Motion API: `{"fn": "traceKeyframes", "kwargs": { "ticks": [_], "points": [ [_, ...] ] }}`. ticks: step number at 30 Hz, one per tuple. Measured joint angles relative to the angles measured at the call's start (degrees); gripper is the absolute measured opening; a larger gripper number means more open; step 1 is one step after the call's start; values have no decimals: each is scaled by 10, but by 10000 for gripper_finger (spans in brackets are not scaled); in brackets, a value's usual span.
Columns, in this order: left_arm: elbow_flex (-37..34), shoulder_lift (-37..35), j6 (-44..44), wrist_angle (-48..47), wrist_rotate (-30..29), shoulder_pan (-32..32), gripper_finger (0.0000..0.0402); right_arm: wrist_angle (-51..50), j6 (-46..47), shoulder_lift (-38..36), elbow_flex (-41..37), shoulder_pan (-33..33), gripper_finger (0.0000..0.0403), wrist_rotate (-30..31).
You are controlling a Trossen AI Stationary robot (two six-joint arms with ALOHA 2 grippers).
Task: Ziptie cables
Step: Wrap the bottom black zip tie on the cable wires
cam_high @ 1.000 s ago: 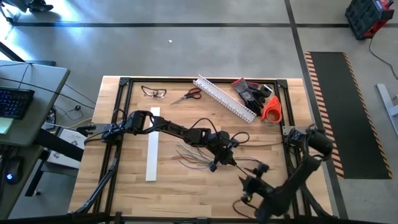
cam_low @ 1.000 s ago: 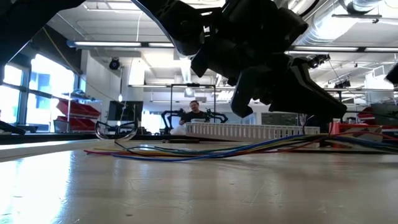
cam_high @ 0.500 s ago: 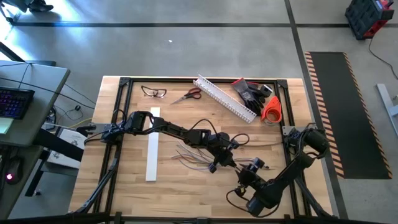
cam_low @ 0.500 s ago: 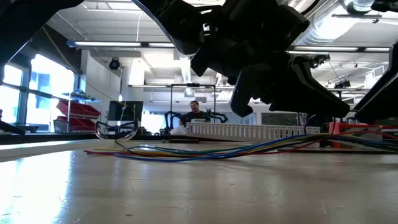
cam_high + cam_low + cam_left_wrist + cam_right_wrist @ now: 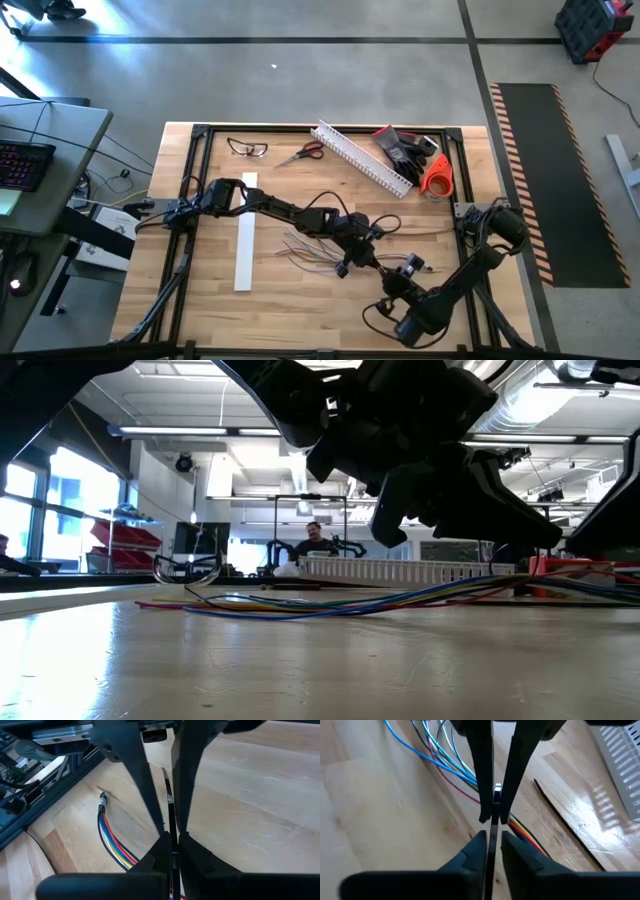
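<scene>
Closing right claw (image 5: 492, 820), left claw (image 5: 169, 827) unchanged

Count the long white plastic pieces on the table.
2: the slotted channel at the far edge, between scissors and gloves; the flat strip on the left side. The arms may hide more.

Grey concrete floor (image 5: 300, 80); bright windows (image 5: 70, 490); ceiling ducts (image 5: 540, 400).

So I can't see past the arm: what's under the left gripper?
Under the left gripper, shut on a ziptie, lie the cables on the bare wooden table. How the cables run directly beneath it is hidden.
</scene>
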Motion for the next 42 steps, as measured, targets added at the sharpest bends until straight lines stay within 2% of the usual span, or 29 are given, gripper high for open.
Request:
{"fn": "traceKeyframes", "kwargs": {
  "ticks": [3, 17, 21, 34, 37, 42],
  "points": [
    [0, 0, 0, 0, 0, 0, 1, 4, 0, 0, 0, 0, 7, -3],
    [0, 0, -1, -4, 3, 0, 1, 31, 10, -1, 0, 2, 0, -20],
    [0, 0, -1, -3, 3, -1, 1, 32, 48, 9, 0, 10, 1, -25],
    [0, 0, 1, -15, -1, 0, 4, 21, 210, 30, 0, 72, 1, -93],
    [0, 0, 29, -34, 3, 0, 28, 13, 223, 30, 0, 78, 1, -101],
    [0, 0, 53, -64, 3, 0, 112, 11, 221, 30, 0, 78, 1, -120]
  ]
}}
